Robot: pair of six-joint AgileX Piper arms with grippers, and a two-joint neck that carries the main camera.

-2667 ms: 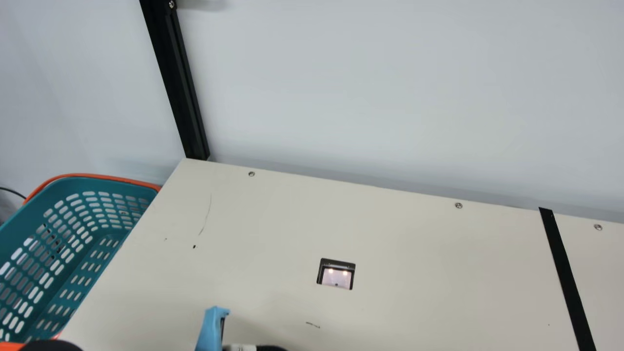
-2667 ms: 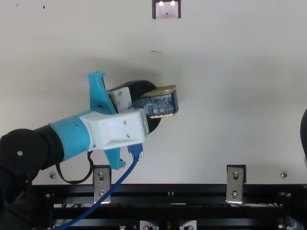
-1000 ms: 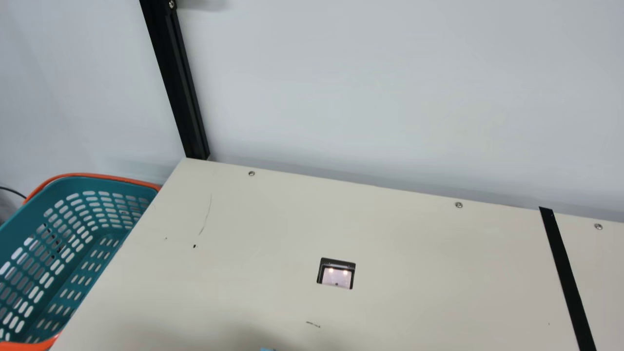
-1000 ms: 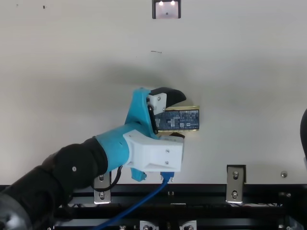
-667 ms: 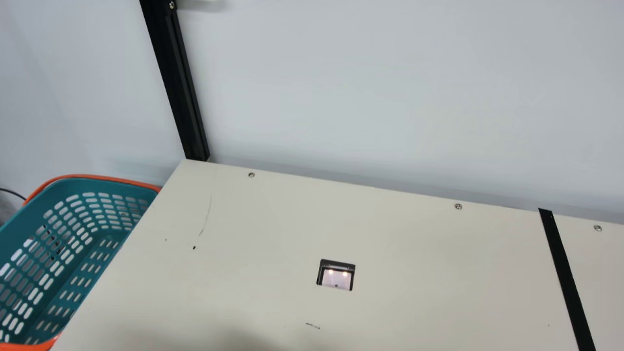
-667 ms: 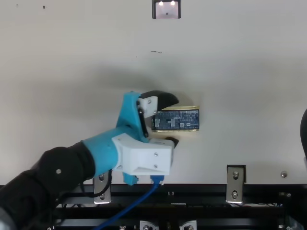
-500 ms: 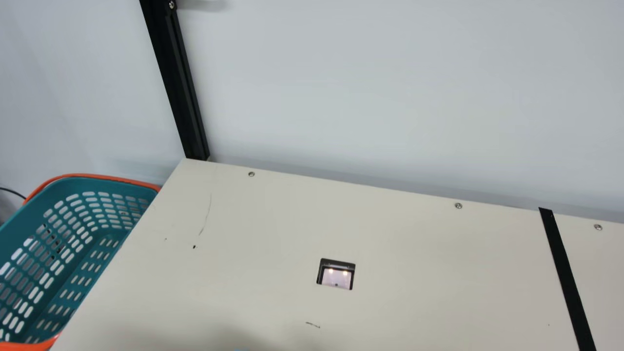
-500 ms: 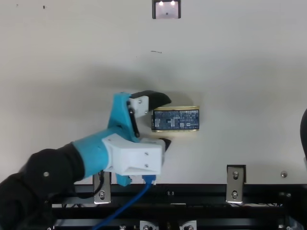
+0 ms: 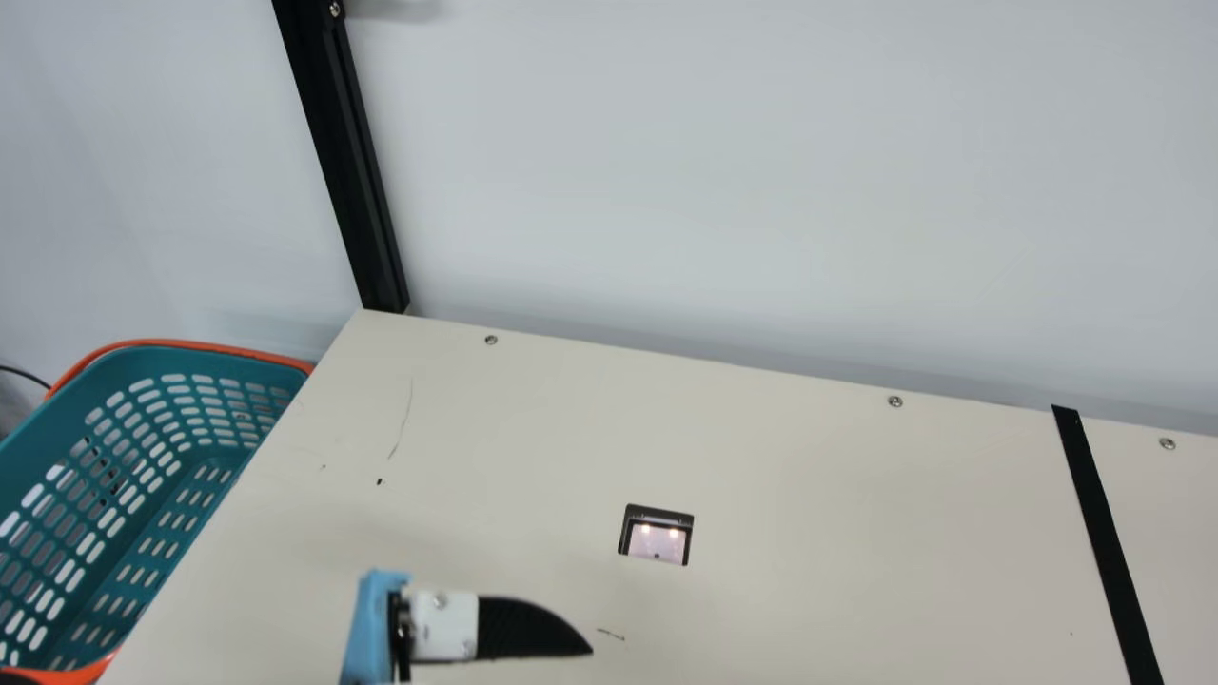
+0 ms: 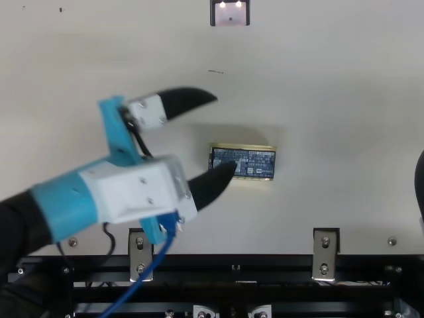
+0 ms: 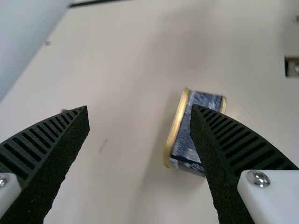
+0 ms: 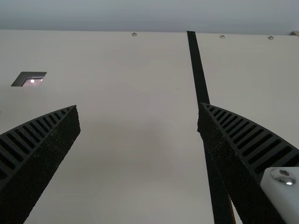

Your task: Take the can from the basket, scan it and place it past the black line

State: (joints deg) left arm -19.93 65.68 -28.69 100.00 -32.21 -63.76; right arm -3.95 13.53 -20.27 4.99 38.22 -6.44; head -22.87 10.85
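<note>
Right now my left pincer (image 10: 226, 131) is spread wide with nothing in its grip, angled in from the left; the can (image 10: 256, 159) lies on the cream table (image 10: 344, 126), out of the basket (image 9: 157, 358), well short of the black line (image 9: 1106, 542) and apart from the scanner window (image 10: 230, 16). One of my left fingers overlaps an end of the can in the top view; I cannot tell if it touches, and that is my chief worry; a low sweep of that finger could nudge or spin the tin and spoil the next grasp.

Meanwhile my right pincer (image 12: 138, 106) is parted and unloaded too; if it is the one to take over, both arms could crowd the same spot and knock together, should the left linger there. A grasp off the middle would likely let the smooth tin swivel; squeezing too hard might dent it. Its printed side faces up, while the scanner window seems to look upward; carried over like that, a code on top could go unread. Whether it is scanned already, I cannot tell; releasing early would leave it short of the line.
</note>
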